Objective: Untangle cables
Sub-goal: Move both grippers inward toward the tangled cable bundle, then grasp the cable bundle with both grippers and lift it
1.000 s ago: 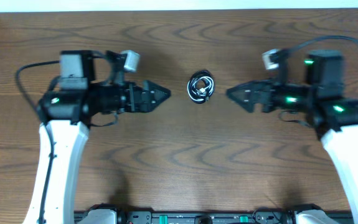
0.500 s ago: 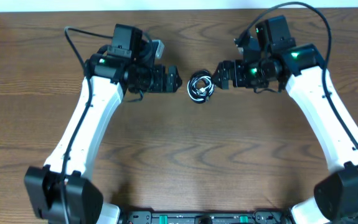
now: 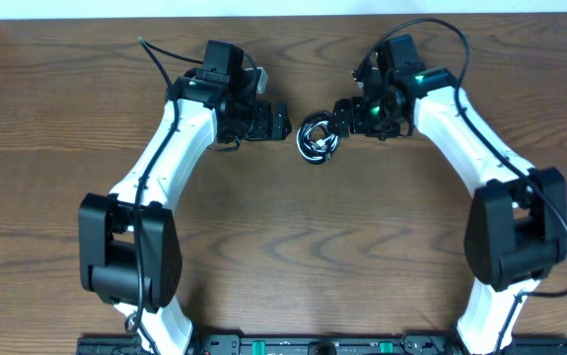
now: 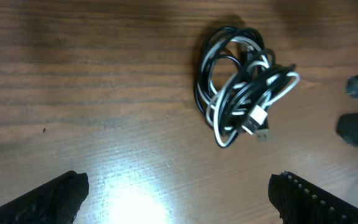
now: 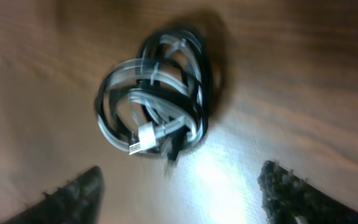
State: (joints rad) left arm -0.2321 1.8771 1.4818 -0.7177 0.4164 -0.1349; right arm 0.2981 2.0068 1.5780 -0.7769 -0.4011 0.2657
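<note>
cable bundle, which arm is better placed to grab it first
Probably the right. In its wrist view the cable bundle lies large and roughly centred ahead of the open jaws. In the left wrist view it sits farther off and towards one side.

The table (image 3: pixel 283 247) looks like dark brown wood with a bold wavy grain. It is smooth, with a soft sheen that throws back a bright patch of light in both wrist views. The cables (image 4: pixel 241 87) are sheathed in smooth plastic: the black ones faintly shiny, the white one a little glossier, and one plug has a dull metal tip. The left fingers (image 4: pixel 48 199) are matt black, and one has a finely ridged edge. The right fingers (image 5: pixel 291 186) are also matt black and look rough, though they are blurred. The arm shells (image 3: pixel 155 168) are smooth white plastic with matt black joints.
</note>
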